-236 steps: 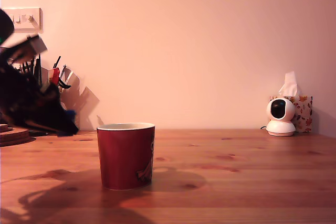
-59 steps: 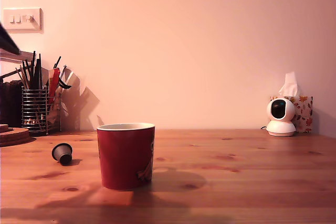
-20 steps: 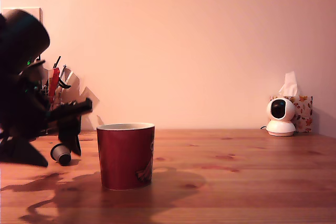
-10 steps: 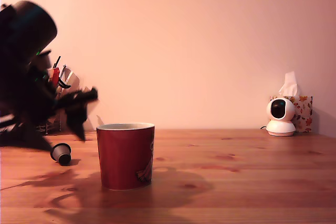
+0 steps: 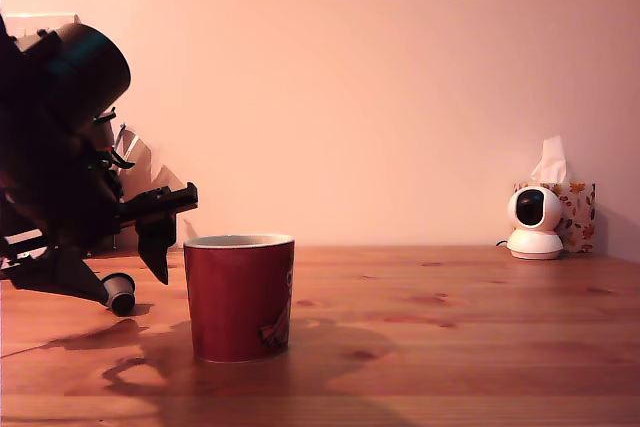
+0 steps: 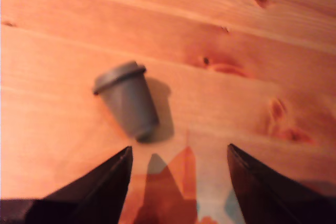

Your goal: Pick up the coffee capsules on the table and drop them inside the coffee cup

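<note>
On table (image 6: 63, 19) | grey capsule (image 6: 127, 98) lying sideways | gripper (image 6: 178, 166) above it, spread, empty

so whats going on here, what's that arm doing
A robot arm's gripper hangs open over a grey coffee capsule lying on its side on the wooden table, not touching it. The capsule sits at the exterior view's left of the red coffee cup. Nothing is being held; whether anything is in the cup can't be seen.
</note>
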Robot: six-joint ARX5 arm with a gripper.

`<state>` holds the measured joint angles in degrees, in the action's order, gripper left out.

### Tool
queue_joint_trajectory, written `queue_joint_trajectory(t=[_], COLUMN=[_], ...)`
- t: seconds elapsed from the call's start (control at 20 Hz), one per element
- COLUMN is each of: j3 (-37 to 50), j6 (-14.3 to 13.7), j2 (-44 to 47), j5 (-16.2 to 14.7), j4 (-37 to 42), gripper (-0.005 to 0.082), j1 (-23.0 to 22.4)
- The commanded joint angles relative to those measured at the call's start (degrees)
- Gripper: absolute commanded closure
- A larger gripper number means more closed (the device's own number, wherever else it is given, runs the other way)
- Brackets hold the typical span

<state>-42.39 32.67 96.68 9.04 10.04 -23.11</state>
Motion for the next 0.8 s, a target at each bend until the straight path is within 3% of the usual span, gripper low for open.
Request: queue_joint_trajectory(t=[0.0,0.75], j3=[-1.4,-3.3], j6=[-0.2,-1.6], j2=[1.6,5.2], j5=[0.1,0.2], j4=[0.0,-0.6], gripper=[0.0247,0.025], j1=[0.4,3.8])
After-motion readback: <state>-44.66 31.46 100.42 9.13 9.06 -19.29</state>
